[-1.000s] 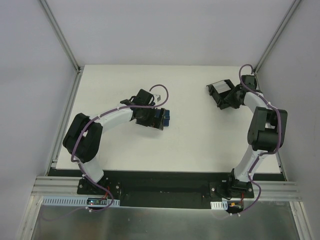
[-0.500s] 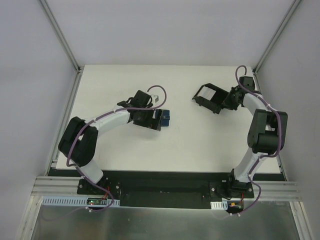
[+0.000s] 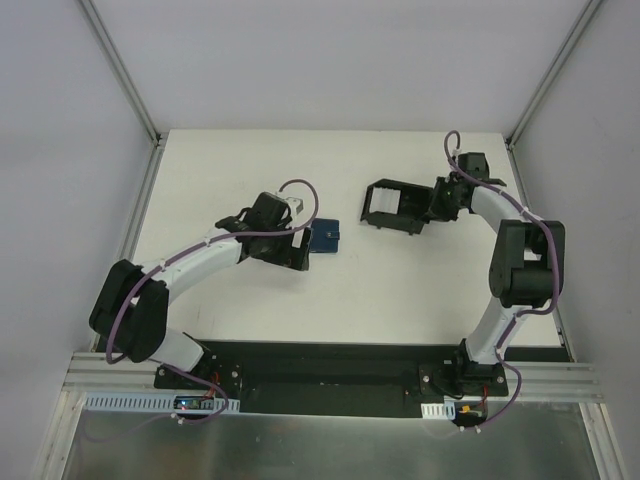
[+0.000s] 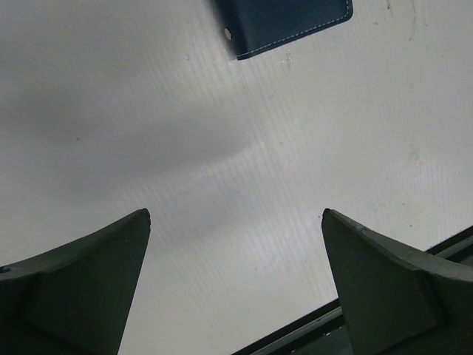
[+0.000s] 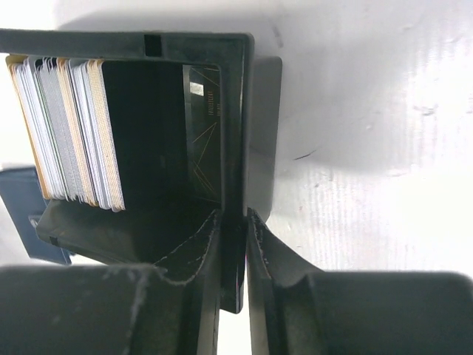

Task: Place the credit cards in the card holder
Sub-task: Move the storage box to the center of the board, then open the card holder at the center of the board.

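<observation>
- Clamps right gripper point(image 5: 235, 222) on black box point(image 5: 148, 44) side wall; calls for firm, level hold.
- Stores credit cards point(image 5: 66, 133) upright inside black box.
- Sets card holder point(image 3: 323, 238) left of black box; leaves left gripper point(image 4: 235, 214) spread wide, empty.

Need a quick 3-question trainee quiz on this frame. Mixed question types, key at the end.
1. True or false: the left gripper is shut on the card holder.
2. What does the right gripper clamp? A) one wall of the black box B) a single loose card C) the card holder
3. Fill in: the credit cards stand on edge inside the ____.
Key: 1 false, it is open and apart from the card holder; 2 A; 3 black box.
</observation>
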Available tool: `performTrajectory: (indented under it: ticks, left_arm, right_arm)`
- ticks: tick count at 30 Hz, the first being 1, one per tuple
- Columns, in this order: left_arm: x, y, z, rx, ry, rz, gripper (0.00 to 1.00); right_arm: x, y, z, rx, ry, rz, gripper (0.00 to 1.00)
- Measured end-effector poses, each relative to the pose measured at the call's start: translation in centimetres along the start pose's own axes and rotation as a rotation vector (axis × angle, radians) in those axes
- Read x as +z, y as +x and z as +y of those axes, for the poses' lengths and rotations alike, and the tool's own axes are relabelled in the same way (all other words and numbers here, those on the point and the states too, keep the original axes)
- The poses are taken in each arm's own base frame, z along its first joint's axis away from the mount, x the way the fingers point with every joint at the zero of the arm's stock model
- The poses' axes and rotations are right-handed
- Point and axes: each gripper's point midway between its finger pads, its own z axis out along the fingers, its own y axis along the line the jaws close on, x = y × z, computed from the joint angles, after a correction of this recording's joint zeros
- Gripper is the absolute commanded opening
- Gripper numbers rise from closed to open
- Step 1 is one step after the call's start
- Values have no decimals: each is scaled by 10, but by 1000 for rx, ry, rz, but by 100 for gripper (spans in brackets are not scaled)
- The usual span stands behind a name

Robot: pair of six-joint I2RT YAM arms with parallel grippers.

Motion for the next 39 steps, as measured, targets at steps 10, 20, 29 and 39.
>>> performTrajectory:
  ticks: [10,20,29,39]
  left_arm:
    - [-21,5,10,-13,-51,-74,99]
    - [-24,8,15,-21,-76,-87,99]
    - [-21,3,19,-71,-100,-101,99]
    - [36,-66,17,-237,-43,-85,68]
  right_arm:
    - [-4,32,28,-207,-70,118,15]
    - [-8,38,43,-260,-115,147,42]
    - [-37,-1,69,-300,-150,38,56]
    - [-86,-4,77,-317,-177,-68,58]
